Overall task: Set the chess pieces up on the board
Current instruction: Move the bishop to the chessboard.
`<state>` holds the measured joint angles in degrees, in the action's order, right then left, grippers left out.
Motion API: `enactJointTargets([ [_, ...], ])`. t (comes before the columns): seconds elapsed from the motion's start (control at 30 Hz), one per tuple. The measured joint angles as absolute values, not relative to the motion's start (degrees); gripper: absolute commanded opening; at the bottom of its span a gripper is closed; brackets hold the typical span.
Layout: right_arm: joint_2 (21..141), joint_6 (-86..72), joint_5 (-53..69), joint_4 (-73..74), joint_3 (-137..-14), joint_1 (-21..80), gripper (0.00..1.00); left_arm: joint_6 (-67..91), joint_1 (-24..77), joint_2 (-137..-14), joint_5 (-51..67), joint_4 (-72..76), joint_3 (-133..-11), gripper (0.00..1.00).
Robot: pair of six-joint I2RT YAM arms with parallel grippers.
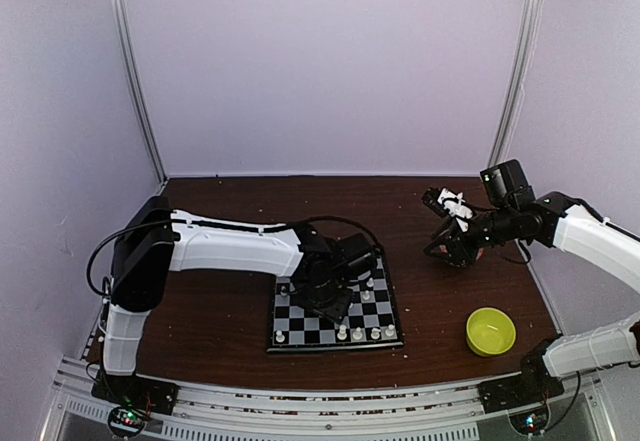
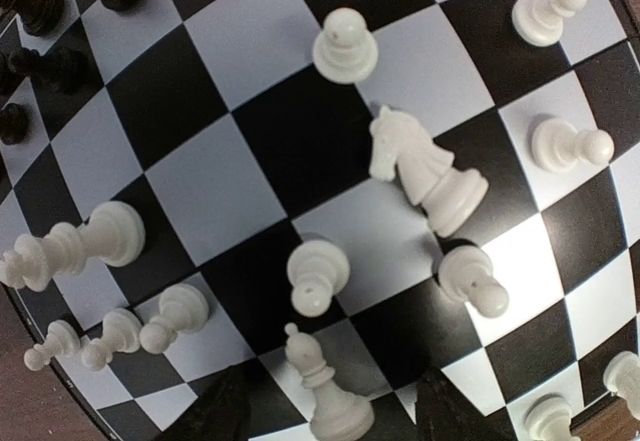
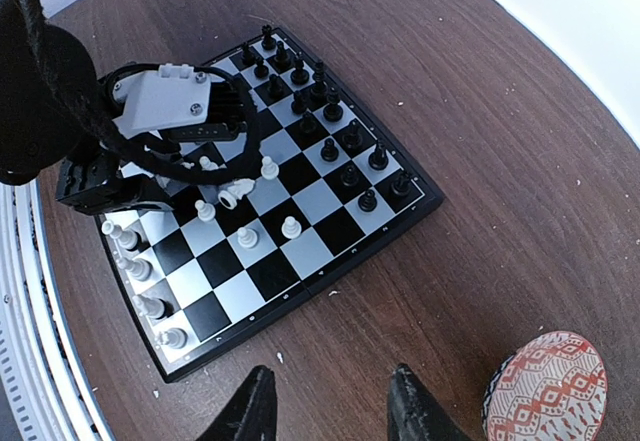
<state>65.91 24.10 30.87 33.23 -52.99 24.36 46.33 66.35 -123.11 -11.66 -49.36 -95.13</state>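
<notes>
L tool (image 2: 337, 404) spread low over board (image 2: 300, 131), white bishop (image 2: 320, 381) btwn its tips. R tool (image 3: 335, 406) spread, empty, above surface (image 3: 500, 111); red-patterned bowl (image 3: 548, 389) at its 3 o'clock.

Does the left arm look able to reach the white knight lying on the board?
Likely yes: the left tool hovers open just above the board, the knight close ahead; one white piece lies between its fingers.

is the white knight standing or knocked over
Knocked over: the knight lies on its side on the board, full profile showing in the left wrist view, while a nearby pawn stands upright.
</notes>
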Motion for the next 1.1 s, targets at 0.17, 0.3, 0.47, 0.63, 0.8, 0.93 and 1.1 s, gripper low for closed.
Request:
enactJointTargets([
  [0.17, 66.0, 24.1, 30.9, 33.2, -53.0, 24.4, 0.37, 45.5, 66.3, -123.1, -11.5, -49.1, -95.3, 0.49],
  [0.3, 66.0, 24.2, 30.9, 33.3, -53.0, 24.4, 0.37, 45.3, 66.3, -123.1, -11.2, -48.9, -95.4, 0.42],
  [0.47, 66.1, 24.3, 30.9, 33.3, -53.0, 24.4, 0.37, 45.3, 66.3, -123.1, -10.7, -49.0, -95.4, 0.39],
  [0.63, 66.6, 24.3, 31.0, 33.5, -53.0, 24.4, 0.37, 45.3, 66.3, -123.1, -11.4, -50.2, -95.4, 0.33],
  [0.8, 66.7, 24.3, 31.1, 33.7, -53.0, 24.4, 0.37, 45.4, 66.3, -123.1, -12.1, -51.1, -95.4, 0.3],
  [0.93, 66.9, 24.3, 31.1, 33.7, -53.0, 24.4, 0.37, 45.3, 66.3, -123.1, -12.3, -51.1, -95.4, 0.25],
  [1.1, 67.1, 24.3, 31.1, 33.7, -53.0, 24.4, 0.37, 44.8, 66.2, -123.2, -12.2, -51.1, -95.4, 0.23],
])
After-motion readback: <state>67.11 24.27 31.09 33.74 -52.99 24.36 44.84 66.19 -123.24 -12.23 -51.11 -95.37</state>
